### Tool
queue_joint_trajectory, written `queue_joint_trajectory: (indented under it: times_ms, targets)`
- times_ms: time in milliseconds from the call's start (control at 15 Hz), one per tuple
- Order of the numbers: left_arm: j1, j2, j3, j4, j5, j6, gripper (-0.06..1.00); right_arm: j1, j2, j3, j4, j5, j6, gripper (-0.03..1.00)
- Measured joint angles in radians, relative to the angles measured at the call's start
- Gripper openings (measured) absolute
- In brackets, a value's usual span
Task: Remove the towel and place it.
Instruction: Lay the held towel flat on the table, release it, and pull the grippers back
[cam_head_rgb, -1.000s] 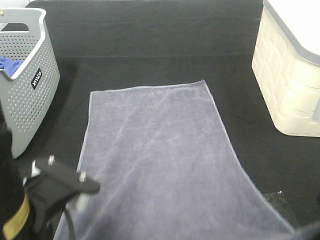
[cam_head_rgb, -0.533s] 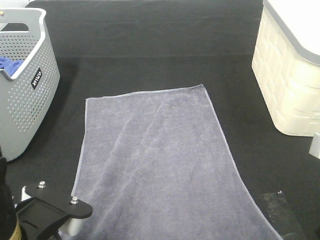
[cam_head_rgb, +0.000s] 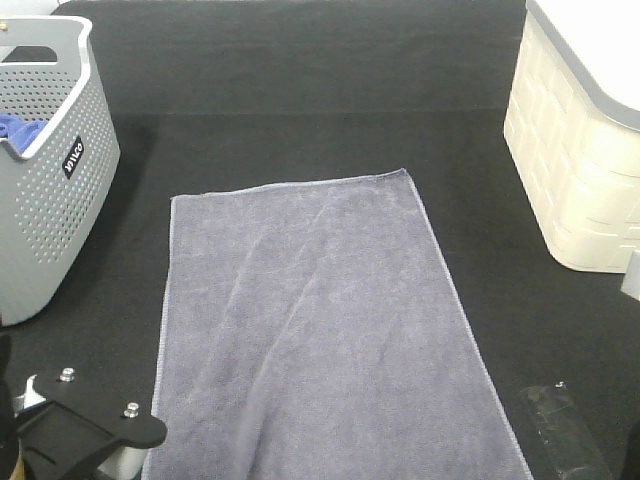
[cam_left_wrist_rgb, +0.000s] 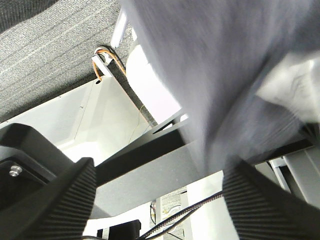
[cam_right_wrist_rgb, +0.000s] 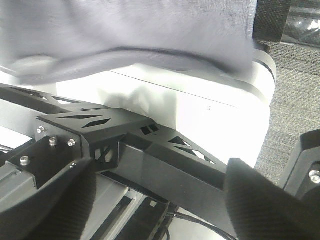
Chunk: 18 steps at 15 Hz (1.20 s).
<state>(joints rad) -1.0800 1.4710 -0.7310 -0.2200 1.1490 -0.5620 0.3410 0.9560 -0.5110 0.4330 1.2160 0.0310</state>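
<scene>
The towel (cam_head_rgb: 310, 320) lies flat mid-bench (cam_head_rgb: 300, 70), its long axis running from centre frame to the lower edge, its near end hanging beside the left fingers (cam_left_wrist_rgb: 55, 195) and right fingers (cam_right_wrist_rgb: 255, 200), both spread, pinching nothing.

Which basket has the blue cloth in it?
The grey basket full of little holes, on the left: the blue cloth shows inside its rim. The cream basket on the right shows none.

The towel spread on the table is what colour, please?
The towel is plain grey-lavender, best seen in the exterior high view.
</scene>
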Motion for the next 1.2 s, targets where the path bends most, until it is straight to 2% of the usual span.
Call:
queue_joint_trajectory:
  times_ms: [133, 333, 400, 600, 733, 800, 867, 1000, 1200]
  targets:
    - [0.000, 0.000, 0.000, 0.003, 0.000, 0.000, 0.70, 0.000, 0.000, -0.001, 0.000, 0.000, 0.000, 0.70]
    - [0.000, 0.000, -0.043, 0.087, 0.001, -0.010, 0.70, 0.000, 0.000, -0.001, 0.000, 0.000, -0.018, 0.70]
    - [0.000, 0.000, -0.043, 0.087, 0.001, -0.010, 0.70, 0.000, 0.000, -0.001, 0.000, 0.000, -0.018, 0.70]
    - [0.000, 0.000, -0.137, 0.226, 0.001, -0.031, 0.70, 0.000, 0.000, -0.045, -0.008, -0.006, -0.045, 0.70]
    - [0.001, 0.000, -0.201, 0.365, 0.000, -0.057, 0.70, 0.000, 0.003, -0.123, -0.031, -0.048, -0.070, 0.68]
    - [0.020, 0.000, -0.231, 0.403, -0.006, -0.061, 0.70, 0.000, 0.015, -0.171, -0.051, -0.071, -0.079, 0.65]
    - [0.055, 0.000, -0.262, 0.425, -0.021, -0.061, 0.70, 0.000, 0.038, -0.223, -0.076, -0.088, -0.083, 0.61]
    - [0.173, 0.000, -0.301, 0.442, -0.119, -0.037, 0.70, 0.000, 0.114, -0.347, -0.104, -0.113, -0.107, 0.49]
    - [0.351, 0.001, -0.318, 0.443, -0.373, 0.023, 0.70, 0.000, 0.271, -0.525, -0.112, -0.173, -0.124, 0.43]
